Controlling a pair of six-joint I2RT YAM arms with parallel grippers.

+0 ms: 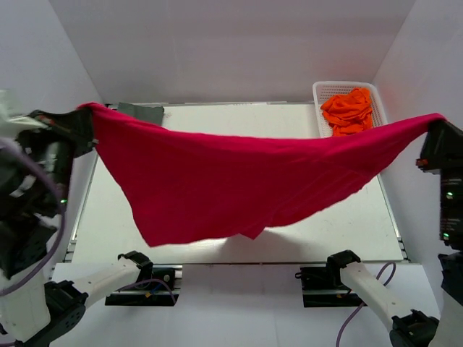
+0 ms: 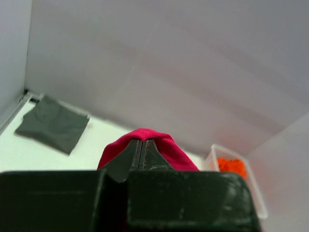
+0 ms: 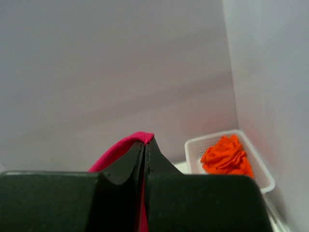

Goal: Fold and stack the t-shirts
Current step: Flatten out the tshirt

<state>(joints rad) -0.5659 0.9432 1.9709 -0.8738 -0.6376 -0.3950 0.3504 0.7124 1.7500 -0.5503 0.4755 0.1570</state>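
- across the middle of the overhead frame, the crimson t-shirt (image 1: 239, 181) hangs like a hammock, strung from upper left to upper right. it looks lifted off the table (image 1: 354, 224), with its loose lower edge drooping toward the near side.
- who has it?
- both arms. the left gripper (image 2: 142, 141) has its jaws pressed together on a hump of red cloth at the left end. the right gripper (image 3: 146, 143) is pinched the same way on the right end. each wrist view shows fabric poking out above the closed tips.
- why so high and so far apart?
- my guess is that pulling the two held points apart lets the cloth fall open, so it can be laid flat before any fold. it isn't taut, though. diagonal creases run toward the right gripper, and one corner dangles lowest at bottom centre.
- which parts of the shirt are held?
- can't tell. sleeves and collar are lost in the drape.
- and the others?
- the dark grey-green t-shirt (image 2: 53, 123) lies flat at the table's far left corner. it looks already folded, so it's probably the start of the stack. the orange t-shirts (image 1: 349, 110) are a crumpled heap in the white mesh basket (image 1: 322, 92) at upper right, well apart from it.
- how far along, then?
- early, i'd judge: one done, one in the air, several waiting. the red one needs lowering onto the table without bunching under itself.
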